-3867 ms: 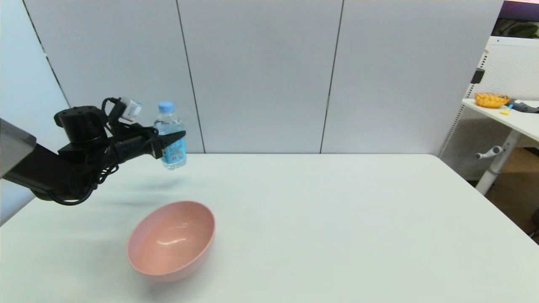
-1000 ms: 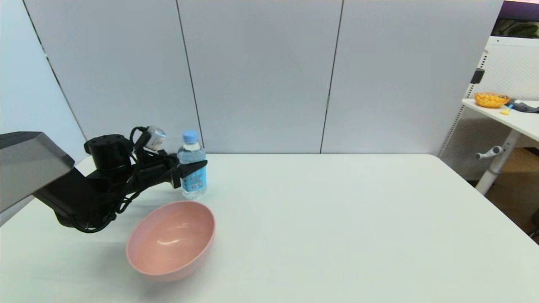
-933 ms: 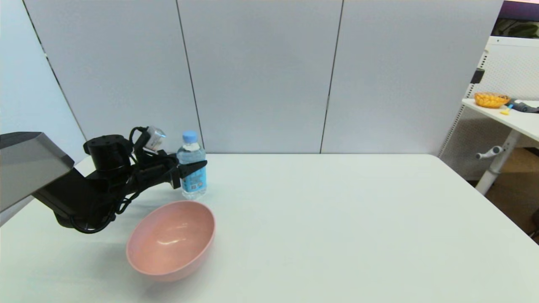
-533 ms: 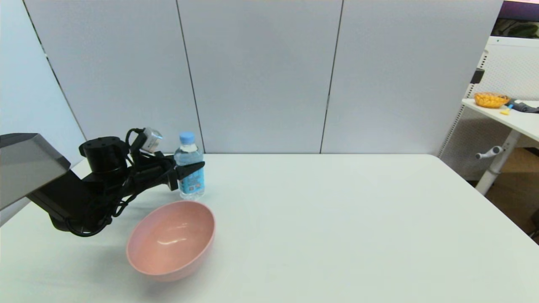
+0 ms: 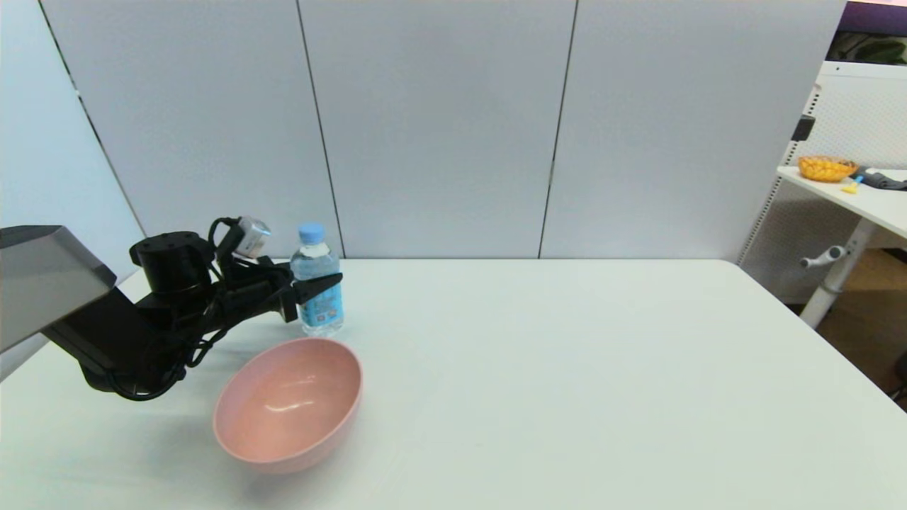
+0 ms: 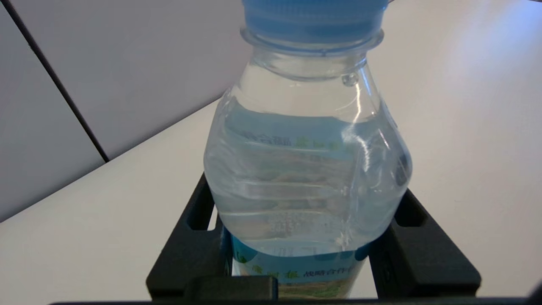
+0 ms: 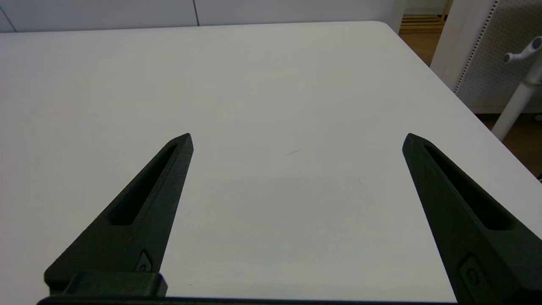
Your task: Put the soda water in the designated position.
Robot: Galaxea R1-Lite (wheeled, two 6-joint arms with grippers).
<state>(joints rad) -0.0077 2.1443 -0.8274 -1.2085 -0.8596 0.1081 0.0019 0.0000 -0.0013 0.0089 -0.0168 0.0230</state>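
The soda water (image 5: 322, 309), a small clear bottle with a light-blue cap and blue label, stands upright on the white table just behind the pink bowl. My left gripper (image 5: 320, 283) comes in from the left and is shut on the soda water at mid-height. In the left wrist view the soda water (image 6: 305, 140) fills the picture, and the left gripper (image 6: 305, 189) has a black finger pressed against each side. The designated position has no mark on the tabletop. In its own wrist view my right gripper (image 7: 296, 142) hangs open over bare table; it is out of the head view.
A pink bowl (image 5: 287, 404) sits empty at the front left, close in front of the bottle. The white table (image 5: 567, 368) stretches right and ends at a grey partition wall behind. A side table with an orange dish (image 5: 825, 167) stands far right.
The left arm has brought the bottle down from the air to the table behind the bowl. Over the last second, arm and bottle drifted slightly left.
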